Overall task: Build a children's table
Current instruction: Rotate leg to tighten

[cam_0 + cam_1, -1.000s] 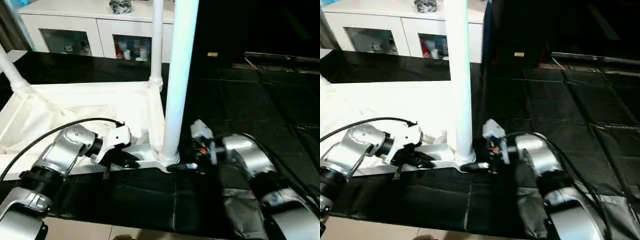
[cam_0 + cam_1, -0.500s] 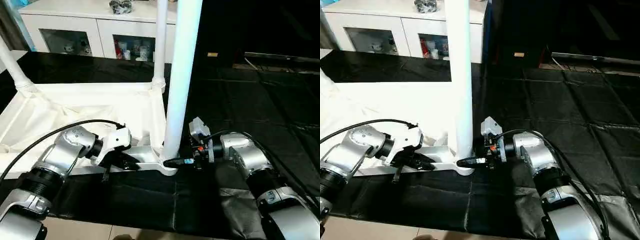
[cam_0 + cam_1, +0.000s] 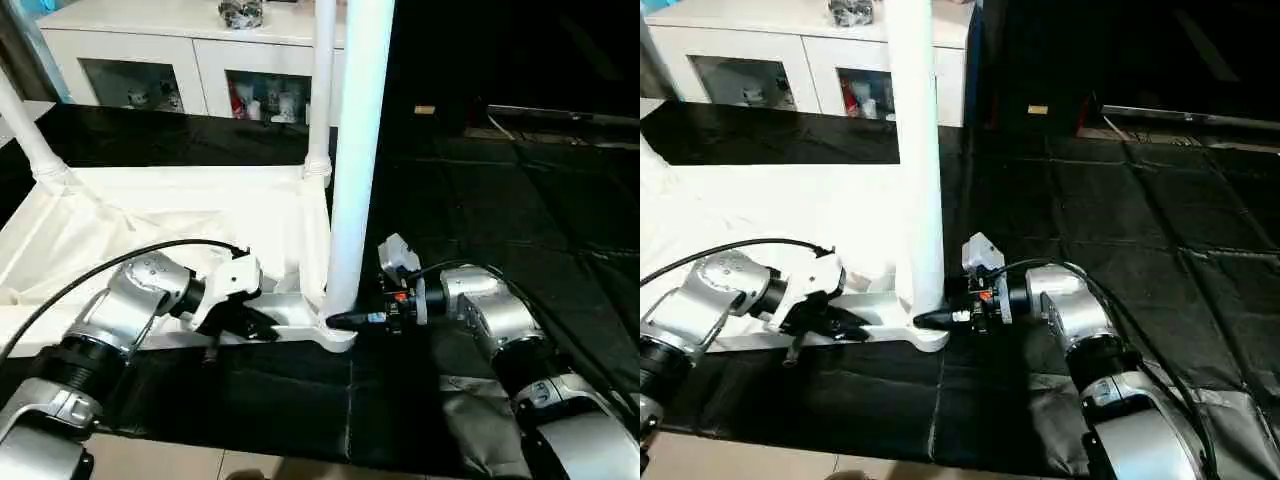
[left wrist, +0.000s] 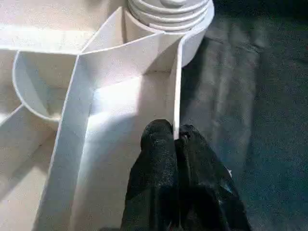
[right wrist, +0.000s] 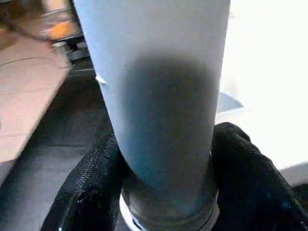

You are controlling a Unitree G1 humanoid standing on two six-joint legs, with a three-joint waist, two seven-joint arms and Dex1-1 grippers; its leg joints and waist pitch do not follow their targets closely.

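Observation:
The children's table lies upside down on the black mat, its white ribbed underside (image 3: 150, 215) facing up. Three white legs stand upright in its corner sockets: the near leg (image 3: 355, 150), a far leg (image 3: 320, 90) and one at the left (image 3: 25, 135). My left gripper (image 3: 262, 325) is shut on the thin front rim (image 4: 176, 86) of the top, just left of the near corner socket (image 4: 168, 9). My right gripper (image 3: 340, 320) reaches in from the right and is shut on the near leg (image 5: 163, 96) just above its socket, one black finger (image 5: 96, 178) on each side.
A white cabinet with glass doors (image 3: 180, 60) stands behind the table top. Black mat (image 3: 500, 200) covers the floor to the right. A black cable (image 3: 120, 260) loops over my left forearm. The mat's front edge runs close below both arms.
My right gripper has moved in to the base of the near leg and closed its fingers around it. The left gripper has stayed on the rim.

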